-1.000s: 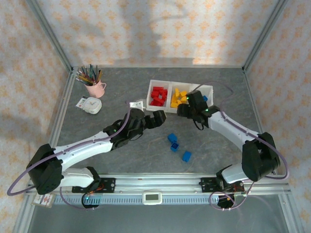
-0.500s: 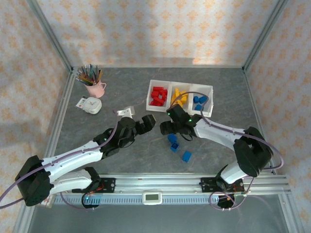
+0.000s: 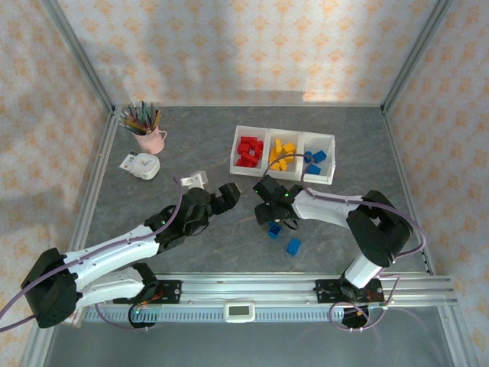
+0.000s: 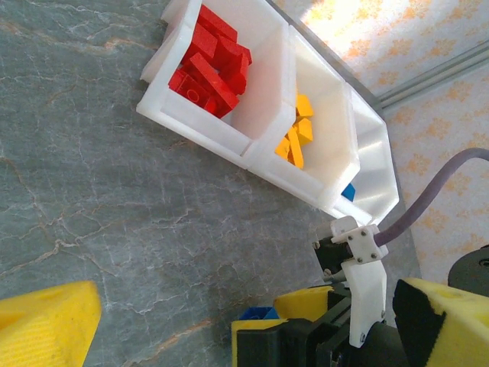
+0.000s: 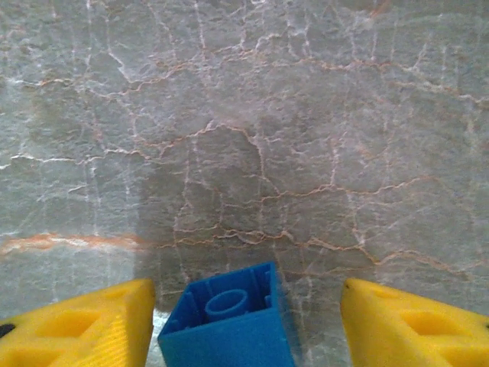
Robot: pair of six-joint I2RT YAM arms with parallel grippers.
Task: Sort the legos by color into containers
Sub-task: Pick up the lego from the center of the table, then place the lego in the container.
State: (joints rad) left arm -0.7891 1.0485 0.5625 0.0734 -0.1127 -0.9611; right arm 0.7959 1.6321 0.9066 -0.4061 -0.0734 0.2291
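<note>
Sets the right gripper (image 5: 246, 294) low over a blue lego (image 5: 225, 325) on the table (image 5: 244, 115), jaws partly spread astride it, 1 pad close, the other apart, nothing gripped. Shows 2 more blue legos (image 3: 293, 246) loose just nearer the bases. Holds the left gripper (image 3: 227, 194) wide and empty beside the right. Shows the containers (image 4: 199, 134) beyond: red left, yellow middle, blue right.

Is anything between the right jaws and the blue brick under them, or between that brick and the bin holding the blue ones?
Nothing visible. The blue brick sits between the open jaws of the right gripper, with another blue brick right beside it. Toward the blue compartment, only its near wall must be cleared.
</note>
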